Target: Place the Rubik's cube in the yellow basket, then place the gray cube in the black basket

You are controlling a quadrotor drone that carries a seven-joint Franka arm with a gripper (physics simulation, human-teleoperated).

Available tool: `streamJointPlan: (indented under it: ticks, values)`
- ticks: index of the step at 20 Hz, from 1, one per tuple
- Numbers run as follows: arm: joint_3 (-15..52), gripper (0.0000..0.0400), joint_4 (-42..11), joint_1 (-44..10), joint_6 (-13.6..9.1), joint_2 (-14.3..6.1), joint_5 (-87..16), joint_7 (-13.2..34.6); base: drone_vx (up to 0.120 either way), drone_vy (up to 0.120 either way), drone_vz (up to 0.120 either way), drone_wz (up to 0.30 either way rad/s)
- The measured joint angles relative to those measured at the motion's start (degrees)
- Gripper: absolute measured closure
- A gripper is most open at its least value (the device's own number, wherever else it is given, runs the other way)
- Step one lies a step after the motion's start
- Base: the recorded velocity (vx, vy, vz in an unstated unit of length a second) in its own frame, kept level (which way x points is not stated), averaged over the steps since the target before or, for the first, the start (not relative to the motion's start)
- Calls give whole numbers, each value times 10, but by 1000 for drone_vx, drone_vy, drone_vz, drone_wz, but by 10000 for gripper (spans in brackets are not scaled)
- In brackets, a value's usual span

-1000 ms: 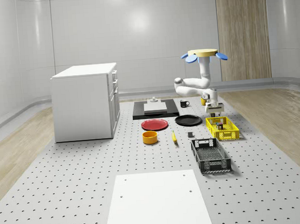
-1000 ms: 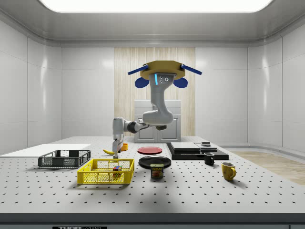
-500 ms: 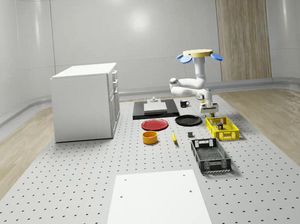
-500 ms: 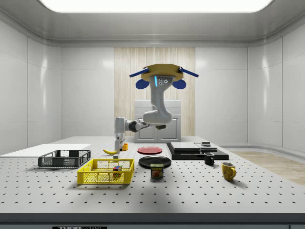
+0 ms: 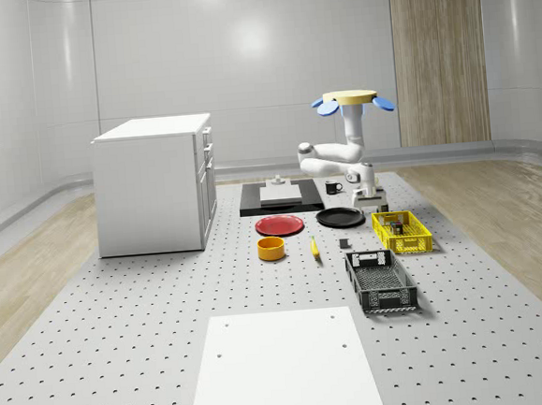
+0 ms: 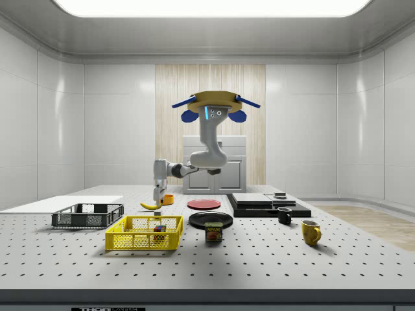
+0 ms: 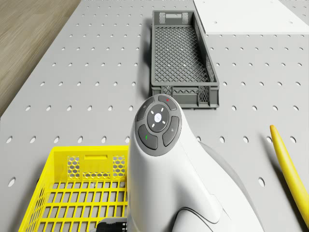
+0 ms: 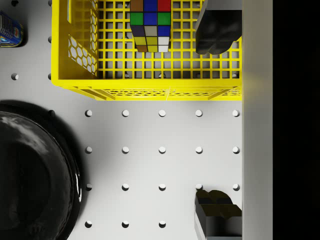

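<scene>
You see a matt gray perforated table (image 8: 160,140), a yellow basket (image 8: 150,90) of plastic lattice, a glossy black plate (image 8: 35,175), the Rubik's cube (image 8: 150,25) with smooth colored tiles, and a smooth white arm (image 7: 164,169) shell.

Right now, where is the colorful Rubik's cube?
The Rubik's cube sits inside the yellow basket, which stands on the table beside the black plate.

Glossy pale wall panels (image 5: 241,64) enclose the room, with a wood-slat panel (image 5: 438,53) at two o'clock. A white drawer cabinet (image 5: 157,183) stands at ten o'clock on the perforated table (image 5: 123,345), under a bright ceiling light (image 6: 207,6).
</scene>
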Motion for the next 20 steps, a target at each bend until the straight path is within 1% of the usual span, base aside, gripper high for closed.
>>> streamJointPlan:
  ticks: [4,7,10,20]
  values:
    - [0,0,0,0,0,-1,0,0,120,-120,0,0]
    - [0,0,0,0,1,-1,0,0,0,-120,0,0]
    - [0,0,0,0,1,-1,1,0,120,-120,0,0]
    - [0,0,0,-1,2,-2,1,0,0,-120,0,0]
